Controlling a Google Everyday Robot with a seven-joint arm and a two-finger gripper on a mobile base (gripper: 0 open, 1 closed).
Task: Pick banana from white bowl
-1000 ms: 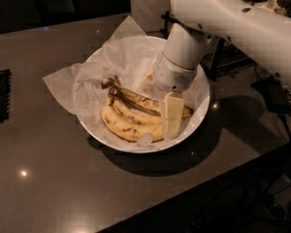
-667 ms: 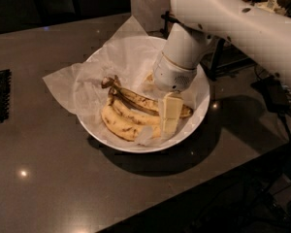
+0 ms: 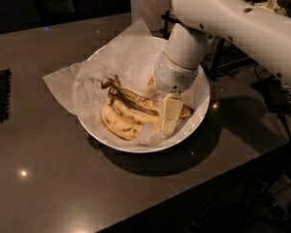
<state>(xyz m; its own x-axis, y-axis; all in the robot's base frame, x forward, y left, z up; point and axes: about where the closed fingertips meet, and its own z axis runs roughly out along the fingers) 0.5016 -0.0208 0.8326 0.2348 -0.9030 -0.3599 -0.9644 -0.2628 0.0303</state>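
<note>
The pincer (image 3: 168, 116) hides part of the banana (image 3: 136, 100) in the paper-lined white bowl (image 3: 150, 148); I cannot tell its grip.

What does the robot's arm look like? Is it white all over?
Mostly, yes. The arm is thick, smooth, rounded and white, with a few small dark dots like screws. Its round wrist has a thin tan ring and a patch of tiny holes. The gripper, down inside the white bowl, is blocky and pale cream.
</note>
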